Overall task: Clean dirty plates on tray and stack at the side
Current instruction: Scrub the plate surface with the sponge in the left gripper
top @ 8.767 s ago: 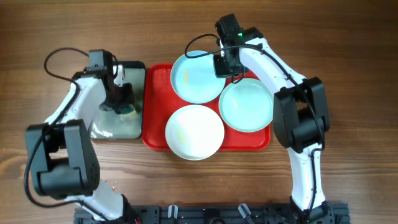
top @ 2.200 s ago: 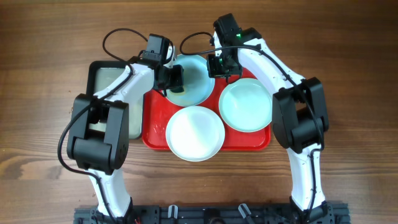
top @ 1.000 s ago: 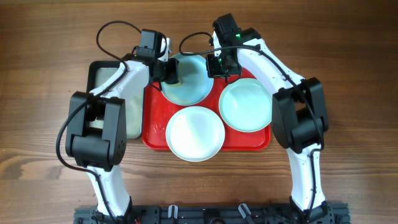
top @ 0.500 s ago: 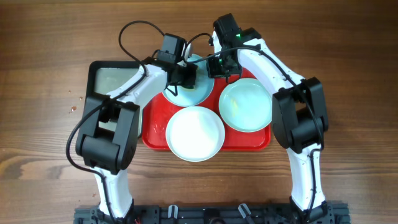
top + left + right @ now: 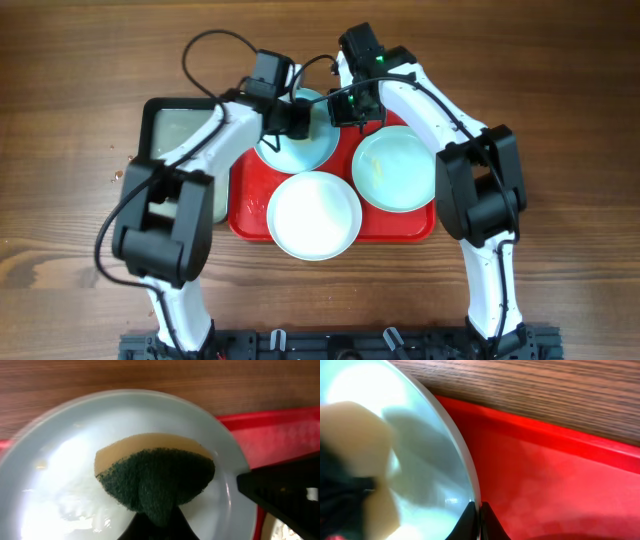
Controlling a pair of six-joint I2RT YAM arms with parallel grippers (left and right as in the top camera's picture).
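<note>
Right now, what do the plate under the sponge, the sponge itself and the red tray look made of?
The plate: glazed ceramic or melamine, cannot tell; glossy, sharp highlights. The sponge: tan foam with dark green fibrous scouring face. The tray: likely moulded plastic; smooth, soft sheen.

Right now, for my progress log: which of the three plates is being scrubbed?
The pale blue plate at the tray's far edge: only it has the left pincer's sponge on it and the right pincer pinching its rim.

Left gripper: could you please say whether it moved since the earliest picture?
Yes: the left gripper went right from the black-rimmed rectangular tray to the pale aqua round plate.
</note>
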